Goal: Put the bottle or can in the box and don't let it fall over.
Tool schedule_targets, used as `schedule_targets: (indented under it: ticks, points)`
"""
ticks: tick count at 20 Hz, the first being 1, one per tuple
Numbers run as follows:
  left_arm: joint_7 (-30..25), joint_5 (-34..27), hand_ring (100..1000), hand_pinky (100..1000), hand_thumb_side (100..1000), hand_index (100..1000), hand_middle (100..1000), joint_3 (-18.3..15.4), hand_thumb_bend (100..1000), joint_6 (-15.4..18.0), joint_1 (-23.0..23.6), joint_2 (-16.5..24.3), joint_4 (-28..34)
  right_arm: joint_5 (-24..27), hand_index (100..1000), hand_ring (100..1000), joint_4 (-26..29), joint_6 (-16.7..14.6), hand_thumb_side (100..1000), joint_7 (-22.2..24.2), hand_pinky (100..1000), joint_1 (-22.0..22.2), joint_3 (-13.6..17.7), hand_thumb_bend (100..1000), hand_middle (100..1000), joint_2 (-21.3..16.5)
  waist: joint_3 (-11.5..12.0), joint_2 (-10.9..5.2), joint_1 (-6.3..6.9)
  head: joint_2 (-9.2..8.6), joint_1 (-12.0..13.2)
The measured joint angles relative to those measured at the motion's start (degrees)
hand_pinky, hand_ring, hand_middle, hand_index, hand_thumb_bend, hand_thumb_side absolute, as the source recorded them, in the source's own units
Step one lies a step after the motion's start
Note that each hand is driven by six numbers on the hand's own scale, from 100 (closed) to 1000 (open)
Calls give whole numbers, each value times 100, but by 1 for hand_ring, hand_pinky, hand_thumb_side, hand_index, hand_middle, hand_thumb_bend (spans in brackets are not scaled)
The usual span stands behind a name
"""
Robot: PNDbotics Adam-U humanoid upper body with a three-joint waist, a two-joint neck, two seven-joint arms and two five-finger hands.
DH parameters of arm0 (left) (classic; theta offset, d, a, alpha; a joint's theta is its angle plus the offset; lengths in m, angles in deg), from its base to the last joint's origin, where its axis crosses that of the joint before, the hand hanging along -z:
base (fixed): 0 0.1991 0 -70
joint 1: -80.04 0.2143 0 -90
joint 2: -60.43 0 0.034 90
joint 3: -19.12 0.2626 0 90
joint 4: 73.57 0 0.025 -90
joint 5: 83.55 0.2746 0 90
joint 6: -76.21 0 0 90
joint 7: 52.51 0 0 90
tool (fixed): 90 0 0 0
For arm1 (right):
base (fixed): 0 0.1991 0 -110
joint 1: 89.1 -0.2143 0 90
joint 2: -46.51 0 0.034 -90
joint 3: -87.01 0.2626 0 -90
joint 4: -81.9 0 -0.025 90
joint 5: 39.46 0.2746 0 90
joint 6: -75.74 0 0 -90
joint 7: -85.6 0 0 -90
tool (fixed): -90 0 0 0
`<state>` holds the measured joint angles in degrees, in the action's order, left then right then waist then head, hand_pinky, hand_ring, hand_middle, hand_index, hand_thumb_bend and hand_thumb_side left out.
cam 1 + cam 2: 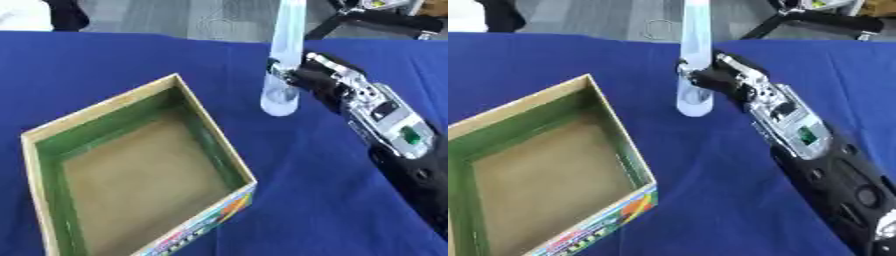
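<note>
A tall, clear plastic bottle (283, 65) stood upright on the blue tablecloth (105, 60), just beyond the far right corner of the open cardboard box (229, 165) and outside it. The right hand (308, 76) reached in from the right side of the box, its black and silver forearm running down toward the lower right of the view, and its fingers (697, 75) were curled round the lower part of the bottle, pinching it from the side away from the box. The bottle's base rested on or just above the cloth; which of the two could not be told. Its top ran out of the picture at the upper edge. The box sat askew on the cloth, one corner pointing toward the bottle, with green inner walls, a bare brown floor and a strip of colourful print along its near outer side. Nothing lay inside it. A narrow band of blue cloth separated the box's far right wall from the bottle, so the two were near but not touching. Beyond the cloth, past the bottle from the box, a grey floor (175, 17) and black legs of a stand (376, 20) showed at the far edge. The left hand showed in neither view.
</note>
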<state>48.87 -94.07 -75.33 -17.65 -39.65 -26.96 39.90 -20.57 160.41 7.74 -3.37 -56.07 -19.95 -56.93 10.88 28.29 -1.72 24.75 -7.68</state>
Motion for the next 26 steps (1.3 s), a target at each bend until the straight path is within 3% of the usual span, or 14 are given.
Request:
schedule_targets:
  ticks: [2, 7, 17, 26]
  points:
    - [-1, 0, 1000, 1000, 603, 820, 1000, 0, 100, -1, 0, 0, 0, 4, 816, 1000, -3, 7, 264, -74, 1000, 2, 0, 100, 1000, 0, -1, 0, 2, 0, 0]
    - [-3, 0, 1000, 1000, 602, 819, 1000, 0, 100, -1, 0, -1, 0, 87, 736, 1000, -2, 116, 206, -367, 1000, 11, 1, 100, 1000, 2, -21, 1, 16, 0, 1]
    - [-18, -2, 1000, 1000, 601, 816, 1000, 1, 100, -10, 0, -1, 0, 514, 550, 1000, 59, 281, 199, -1108, 1000, 55, 2, 100, 1000, 43, -24, 0, 16, 0, 2]
    - [-36, -23, 1000, 1000, 601, 814, 1000, 1, 100, -3, 0, -1, 0, 609, 356, 1000, 93, -31, 199, -1660, 1000, 135, -75, 100, 1000, 46, -25, 0, 16, -14, 4]
